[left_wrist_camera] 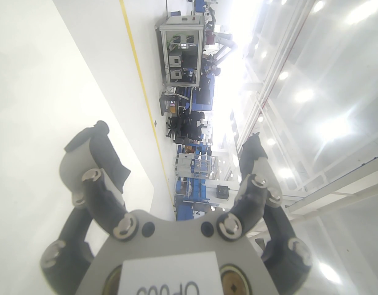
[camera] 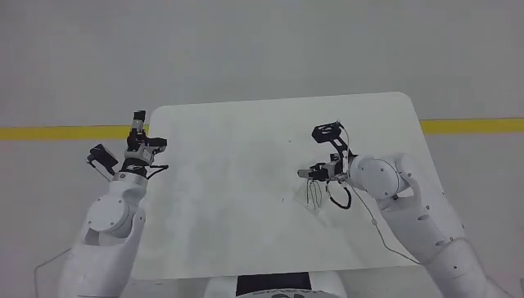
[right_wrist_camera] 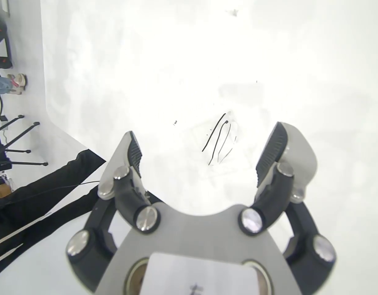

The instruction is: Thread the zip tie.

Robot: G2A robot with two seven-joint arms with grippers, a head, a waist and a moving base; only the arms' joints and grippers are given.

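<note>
Right wrist view: thin blk zip ties (right_wrist_camera: pixel 220 139).

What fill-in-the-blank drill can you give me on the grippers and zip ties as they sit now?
1. The zip ties lie on the table, close to the ____ gripper.
2. The right gripper is not shut but ____.
3. The left gripper, at the table's edge, is open and holds ____.

Missing words: right; open; nothing.
</note>
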